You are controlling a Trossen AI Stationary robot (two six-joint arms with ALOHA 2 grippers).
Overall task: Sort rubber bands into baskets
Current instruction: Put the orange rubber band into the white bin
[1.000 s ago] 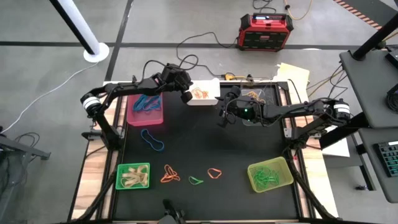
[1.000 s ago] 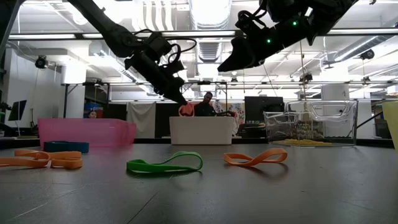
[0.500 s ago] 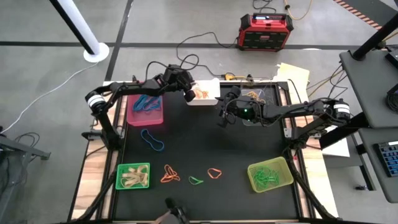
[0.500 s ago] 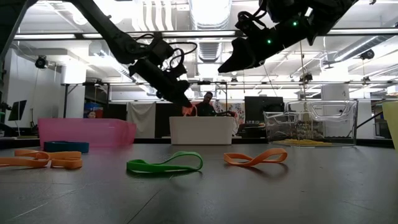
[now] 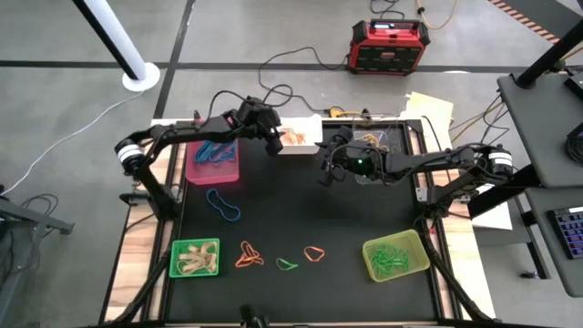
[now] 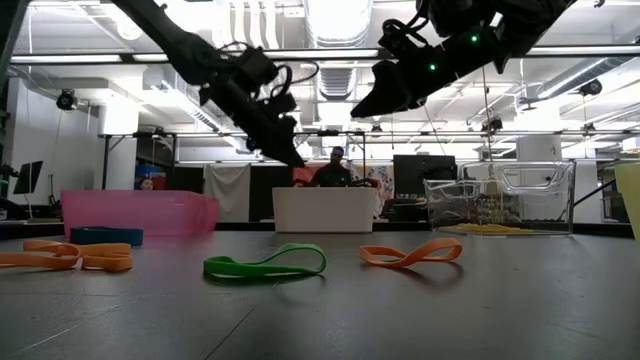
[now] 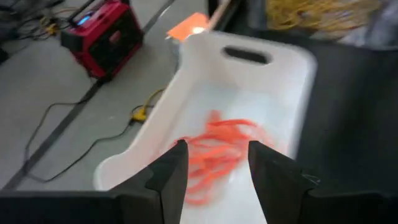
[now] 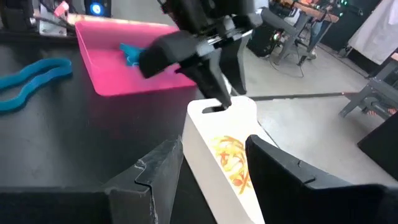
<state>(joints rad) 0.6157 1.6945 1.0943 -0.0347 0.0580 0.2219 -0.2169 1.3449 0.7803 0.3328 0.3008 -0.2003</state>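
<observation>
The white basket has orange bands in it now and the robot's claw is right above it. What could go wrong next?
The left gripper, open, hangs close over the white basket, so it might bump the rim and shove it. The right gripper waits just beside that basket; the two arms might knock together if both move. Loose rubber bands on the mat, like the green one, lie near orange ones, so a grab might catch two colours.

Five baskets sit on the worktop (image 5: 301, 210): one pink basket (image 5: 212, 160), one white basket (image 5: 297, 137), one clear basket (image 5: 383, 146), one green basket (image 5: 195, 257) and one yellow-green basket (image 5: 395, 255). Four rubber bands lie loose on the mat: one blue band (image 5: 223, 205), two orange bands (image 5: 249, 254) (image 5: 314, 252) and one green band (image 5: 287, 264). Two grippers hang above: the left gripper (image 5: 271, 144) and the right gripper (image 5: 326, 172).
</observation>
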